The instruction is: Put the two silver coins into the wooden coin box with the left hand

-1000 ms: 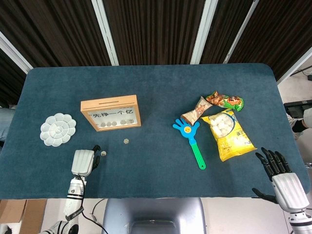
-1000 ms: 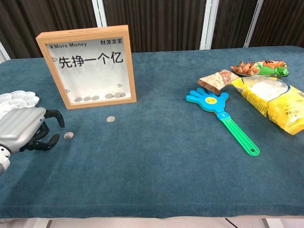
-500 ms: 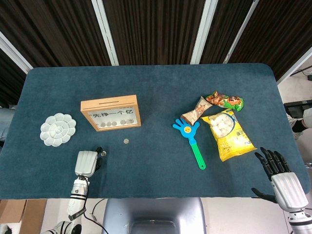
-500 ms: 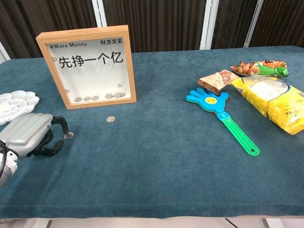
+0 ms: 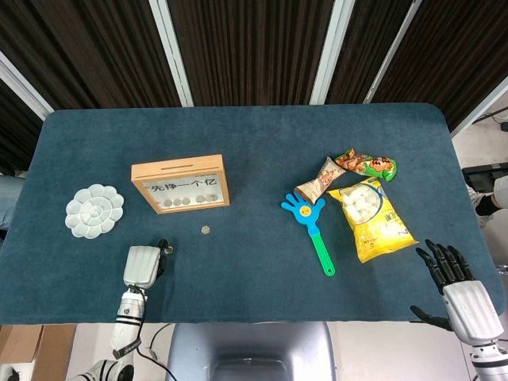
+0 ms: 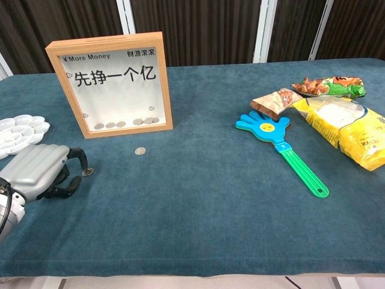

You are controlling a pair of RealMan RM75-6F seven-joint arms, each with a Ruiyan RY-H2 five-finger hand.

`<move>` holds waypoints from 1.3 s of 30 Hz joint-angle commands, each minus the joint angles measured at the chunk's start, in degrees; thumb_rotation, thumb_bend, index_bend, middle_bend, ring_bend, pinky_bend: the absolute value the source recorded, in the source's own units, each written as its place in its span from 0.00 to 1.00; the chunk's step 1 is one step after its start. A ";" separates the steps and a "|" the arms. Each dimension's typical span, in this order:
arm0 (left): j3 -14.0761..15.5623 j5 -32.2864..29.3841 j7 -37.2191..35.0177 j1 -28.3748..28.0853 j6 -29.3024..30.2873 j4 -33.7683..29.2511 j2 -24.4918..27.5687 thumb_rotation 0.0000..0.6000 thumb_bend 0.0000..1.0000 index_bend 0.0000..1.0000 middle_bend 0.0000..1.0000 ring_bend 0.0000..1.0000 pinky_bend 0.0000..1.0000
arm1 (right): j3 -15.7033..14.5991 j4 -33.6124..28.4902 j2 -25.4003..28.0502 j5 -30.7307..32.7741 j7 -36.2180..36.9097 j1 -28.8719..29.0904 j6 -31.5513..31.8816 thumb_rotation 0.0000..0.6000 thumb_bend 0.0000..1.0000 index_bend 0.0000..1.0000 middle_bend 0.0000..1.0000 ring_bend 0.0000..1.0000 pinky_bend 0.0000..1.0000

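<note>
At the near edge of the table (image 5: pixel 254 135), toward its left corner, the left hand (image 6: pixel 37 173) lies low on the dark blue cloth, fingers curled in, one fingertip touching one silver coin (image 6: pixel 88 171) that looks tilted just off the cloth. At the near right corner the right hand (image 5: pixel 456 279) hangs past the table's edge with its fingers spread wide, holding nothing.

A little further in, the second silver coin (image 6: pixel 140 151) lies flat on the cloth, just in front of the wooden coin box (image 6: pixel 110 84), which stands upright with several coins showing along the bottom of its window. Toward the left edge, beside the box, sits a white flower-shaped palette (image 5: pixel 94 210).

On the right half lie a blue hand-shaped clapper (image 6: pixel 280 147) with a green handle, a yellow snack bag (image 5: pixel 371 217), and two smaller snack packets (image 5: pixel 349 169) beyond it.

Behind the far edge, dark slatted panels with pale upright strips close off the room.
</note>
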 commanded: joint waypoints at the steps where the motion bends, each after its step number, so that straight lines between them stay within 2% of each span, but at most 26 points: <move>1: -0.08 -0.22 0.18 -0.16 -0.19 -0.15 0.03 1.00 0.39 0.43 1.00 1.00 1.00 | -0.03 0.03 0.00 0.00 0.04 -0.02 0.01 1.00 0.09 0.00 0.00 0.00 0.00; 10: -0.27 -1.34 1.05 -0.71 -1.84 -4.13 1.92 1.00 0.39 0.43 1.00 1.00 1.00 | -0.05 0.02 -0.03 -0.04 0.00 0.07 -0.13 1.00 0.09 0.00 0.00 0.00 0.00; 17: -0.75 -3.40 4.30 -1.42 -3.79 -7.77 3.70 1.00 0.37 0.42 1.00 1.00 1.00 | -0.06 -0.06 -0.10 -0.03 -0.21 0.13 -0.26 1.00 0.09 0.00 0.00 0.00 0.00; 31: -0.97 -4.91 6.67 -2.19 -3.65 -7.01 3.48 1.00 0.37 0.45 1.00 1.00 1.00 | -0.06 0.14 0.10 -0.18 0.43 -0.06 0.32 1.00 0.09 0.00 0.00 0.00 0.00; 39: -1.16 -4.84 5.23 -2.39 -2.69 -4.51 2.69 1.00 0.37 0.53 1.00 1.00 1.00 | -0.12 0.07 -0.03 -0.13 -0.02 -0.05 0.09 1.00 0.09 0.00 0.00 0.00 0.00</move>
